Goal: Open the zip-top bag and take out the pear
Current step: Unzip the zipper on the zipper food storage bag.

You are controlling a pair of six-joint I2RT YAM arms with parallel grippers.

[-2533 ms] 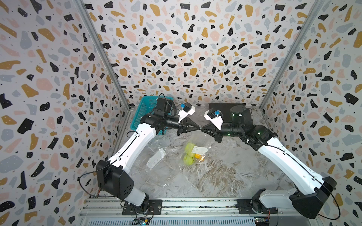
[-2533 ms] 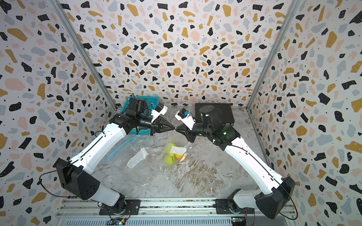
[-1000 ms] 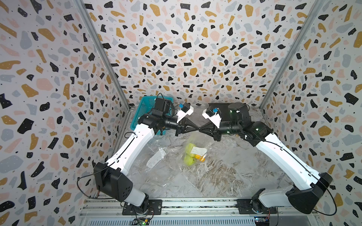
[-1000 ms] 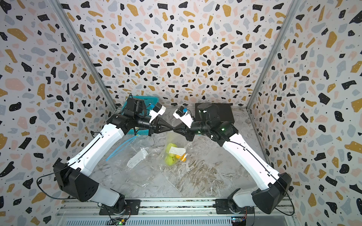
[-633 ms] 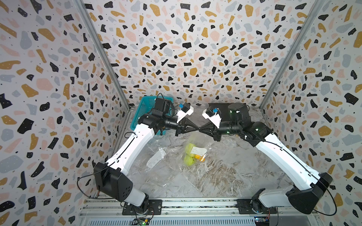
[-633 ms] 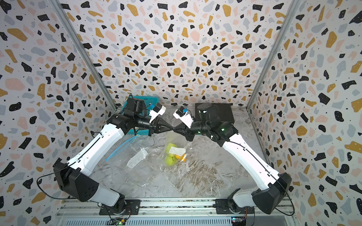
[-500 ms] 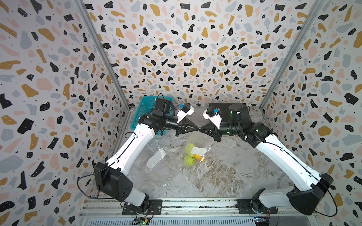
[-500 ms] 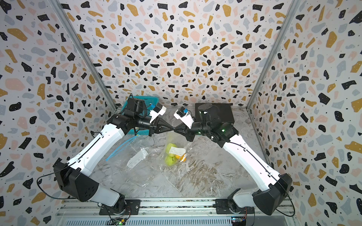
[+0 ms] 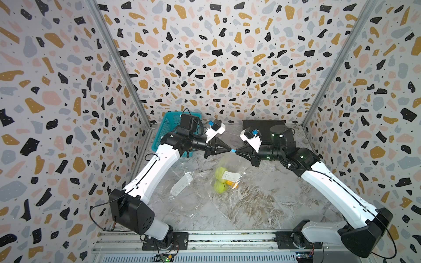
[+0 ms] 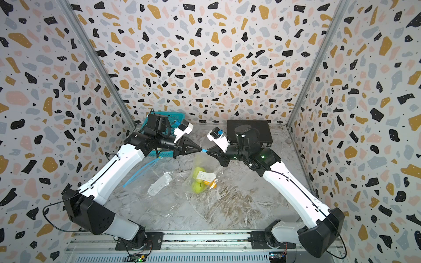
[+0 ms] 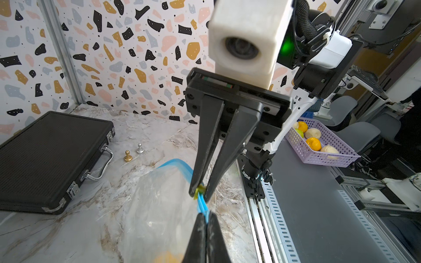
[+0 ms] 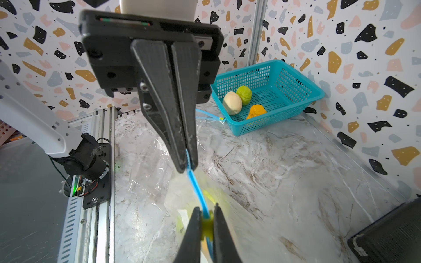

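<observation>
tip to tip above the bench [image 9: 262,205], the left jaws are shut tight on the blue zip strip [image 11: 202,203] of the zip-top bag [image 9: 232,162], and the right jaws are narrowly closed on its yellow-green slider [image 12: 206,224]. the green pear [image 9: 218,186] sits low inside the bag, beneath them.

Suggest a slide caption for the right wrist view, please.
Right gripper pinches yellow slider; left gripper clamps blue zip track.

Both top views overlook everything from above; wrist views face each other
</observation>
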